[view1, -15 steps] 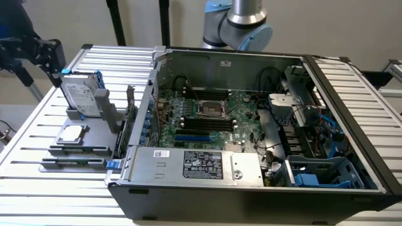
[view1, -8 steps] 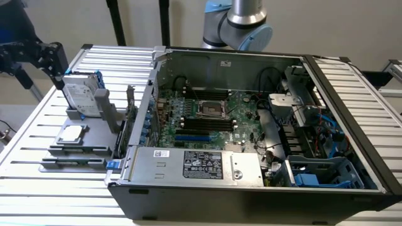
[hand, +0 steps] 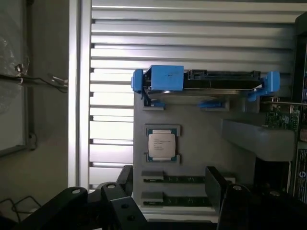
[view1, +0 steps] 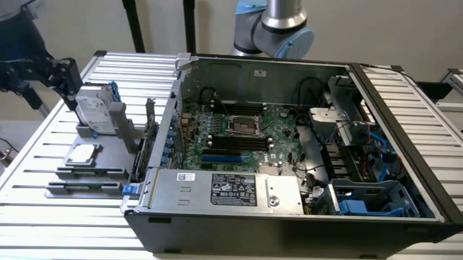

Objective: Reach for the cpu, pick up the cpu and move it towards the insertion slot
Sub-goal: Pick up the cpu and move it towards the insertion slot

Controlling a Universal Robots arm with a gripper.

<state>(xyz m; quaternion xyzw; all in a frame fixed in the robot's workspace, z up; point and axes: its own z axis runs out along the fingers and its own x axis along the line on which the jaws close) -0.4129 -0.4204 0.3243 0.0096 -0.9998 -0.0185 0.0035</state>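
Your gripper [hand: 169, 172] hangs wide open and empty; the cpu [hand: 161, 145] lies flat ahead, untouched, lined up with the finger gap.

Item one, the cpu [view1: 82, 154] [hand: 161, 145]: we record a small flat square chip with a silvery-grey top, paler rim and faint printing. It lies flat, face up, in a grey holder [view1: 108, 156] at the exterior view's left, outside the open computer case [view1: 289, 227].

Item two, the insertion slot [view1: 244, 125]: we record a square socket with a silver frame and dark centre, flat on the green motherboard [view1: 278, 132], well apart from the chip.
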